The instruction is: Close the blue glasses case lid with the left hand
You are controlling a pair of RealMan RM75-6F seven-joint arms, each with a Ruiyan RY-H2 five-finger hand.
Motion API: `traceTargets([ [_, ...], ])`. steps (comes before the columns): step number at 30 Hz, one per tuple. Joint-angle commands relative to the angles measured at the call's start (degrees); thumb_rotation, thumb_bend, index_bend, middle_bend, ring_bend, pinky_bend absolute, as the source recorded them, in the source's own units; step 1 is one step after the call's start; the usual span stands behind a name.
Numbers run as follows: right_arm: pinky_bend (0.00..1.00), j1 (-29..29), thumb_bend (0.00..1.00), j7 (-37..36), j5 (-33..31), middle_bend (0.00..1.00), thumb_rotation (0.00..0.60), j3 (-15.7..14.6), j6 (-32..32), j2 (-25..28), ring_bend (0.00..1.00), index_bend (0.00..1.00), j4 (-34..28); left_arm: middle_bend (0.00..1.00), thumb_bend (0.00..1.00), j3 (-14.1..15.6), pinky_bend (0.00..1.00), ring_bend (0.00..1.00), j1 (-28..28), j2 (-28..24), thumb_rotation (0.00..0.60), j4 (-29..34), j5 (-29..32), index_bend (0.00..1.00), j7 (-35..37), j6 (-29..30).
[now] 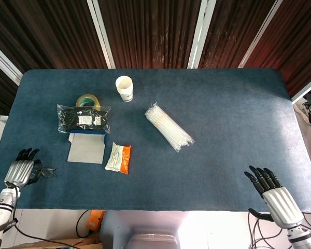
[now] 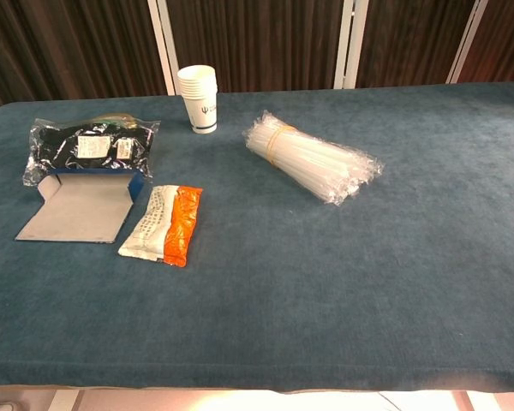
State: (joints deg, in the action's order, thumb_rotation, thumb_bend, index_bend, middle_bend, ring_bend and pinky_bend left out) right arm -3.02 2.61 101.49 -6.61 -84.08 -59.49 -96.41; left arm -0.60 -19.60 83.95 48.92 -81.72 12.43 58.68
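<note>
Open glasses case (image 1: 86, 148) beside snack packet (image 1: 118, 158)

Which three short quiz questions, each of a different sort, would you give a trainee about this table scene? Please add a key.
1. True or false: the flat grey lid of the blue glasses case lies open on the table.
2. What lies directly right of the lid in the head view? A) the stack of paper cups B) the white and orange packet C) the bundle of clear straws
3. Fill in: the left hand is at the table's near-left edge, beside a pair of ____.

Key: 1 true; 2 B; 3 glasses.
</note>
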Motion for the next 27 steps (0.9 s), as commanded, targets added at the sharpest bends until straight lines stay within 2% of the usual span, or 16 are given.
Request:
traceTargets([
  [1,0.00,0.0,0.27,-0.1,0.0,0.00,0.600,0.0,-0.1,0.0,0.00,0.00,0.0,0.12,0.39,-0.3,0.04,0.00,0.2,-0.1,0.600,0.5,-0.4,0.68,0.2,1.6],
  [7,0.00,-0.1,0.27,-0.2,0.4,0.00,0.600,-0.2,0.0,0.0,0.00,0.00,0.0,0.14,0.39,-1.7,0.05,0.01,-0.3,-1.2,0.600,5.6,-1.5,0.69,0.3,5.8],
  [13,0.00,-0.1,0.27,-0.7,0.5,0.00,0.600,-0.2,-0.2,0.2,0.00,0.00,0.0,0.17,0.39,-5.5,0.08,0.04,-2.0,-0.8,0.600,14.2,-0.8,0.70,-8.6,10.8],
  [17,0.00,-0.2,0.27,-1.4,0.6,0.00,0.600,-0.2,-0.3,0.4,0.00,0.00,0.0,0.17,0.39,-8.5,0.08,0.04,-4.4,-0.1,0.600,21.6,1.6,0.70,-16.9,10.5],
  [20,0.00,-0.3,0.27,-2.2,0.6,0.00,0.600,-0.1,-0.4,0.7,0.00,0.00,0.1,0.17,0.39,-10.3,0.08,0.05,-6.5,1.2,0.600,24.9,4.2,0.70,-23.2,9.0],
  [27,0.00,-0.6,0.27,-3.5,0.1,0.00,0.600,0.0,-0.1,1.3,0.00,0.00,0.4,0.18,0.39,-13.1,0.09,0.06,-11.2,6.3,0.600,25.2,10.4,0.70,-34.1,5.3],
])
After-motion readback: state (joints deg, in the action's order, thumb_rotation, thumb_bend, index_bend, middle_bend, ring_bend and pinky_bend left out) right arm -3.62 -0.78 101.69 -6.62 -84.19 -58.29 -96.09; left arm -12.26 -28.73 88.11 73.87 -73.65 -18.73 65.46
